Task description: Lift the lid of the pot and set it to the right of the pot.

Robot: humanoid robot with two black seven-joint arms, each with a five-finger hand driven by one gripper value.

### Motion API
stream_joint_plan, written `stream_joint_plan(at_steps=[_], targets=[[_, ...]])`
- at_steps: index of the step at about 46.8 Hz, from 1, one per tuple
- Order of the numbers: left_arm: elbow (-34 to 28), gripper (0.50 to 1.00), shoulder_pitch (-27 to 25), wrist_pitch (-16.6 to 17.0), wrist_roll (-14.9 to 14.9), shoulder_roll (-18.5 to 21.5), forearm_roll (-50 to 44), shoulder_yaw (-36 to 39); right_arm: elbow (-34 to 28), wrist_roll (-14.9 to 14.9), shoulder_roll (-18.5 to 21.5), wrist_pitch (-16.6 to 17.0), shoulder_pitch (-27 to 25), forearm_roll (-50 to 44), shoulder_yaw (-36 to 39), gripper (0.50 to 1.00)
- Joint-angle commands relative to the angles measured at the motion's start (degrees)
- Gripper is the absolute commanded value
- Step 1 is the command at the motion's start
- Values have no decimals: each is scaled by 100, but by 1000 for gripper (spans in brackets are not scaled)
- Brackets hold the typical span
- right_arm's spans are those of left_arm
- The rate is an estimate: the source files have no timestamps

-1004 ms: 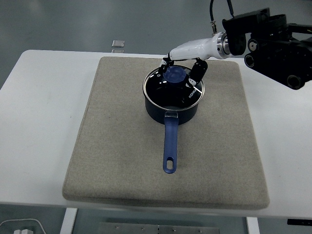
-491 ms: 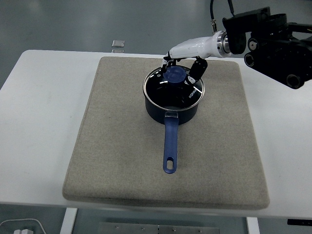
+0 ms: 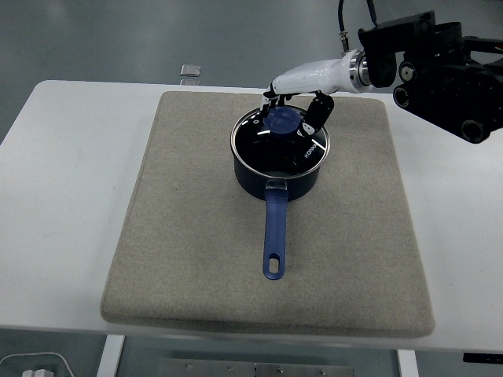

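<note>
A dark blue pot (image 3: 279, 169) with a long blue handle (image 3: 273, 236) pointing toward the near edge stands on the beige mat (image 3: 181, 236). Its glass lid (image 3: 277, 143) with a round blue knob (image 3: 282, 120) rests level on the pot's rim. My right hand (image 3: 291, 108), on a white wrist, reaches in from the upper right. Its black fingers (image 3: 316, 111) curl around the knob from the far side and the right side. The left arm does not show.
The mat covers most of the white table (image 3: 63, 181). A small clear object (image 3: 189, 71) lies beyond the table's far edge. Bare mat stretches to the right of the pot around (image 3: 365, 181). My black right forearm (image 3: 448, 71) hangs over the far right corner.
The right-side finger of my right hand has drawn up and in toward the knob. The lid and pot have not visibly moved.
</note>
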Motion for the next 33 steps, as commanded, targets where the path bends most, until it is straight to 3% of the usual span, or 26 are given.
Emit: stream_joint_plan(at_steps=[1,13,25,33], targets=[[0,1000,-6,0,-5,0,-4,0,0,0,0,1,0,-6,-9,699],[0,1000,-6,0,-5,0,-4,0,0,26,0,1,0,-6,-35,684],[0,1000,-6,0,-5,0,-4,0,0,35,9,10,0,2,-35,584],[0,1000,3,0,-5,0,-4,0,0,35,26,19,9,2,-35,574]])
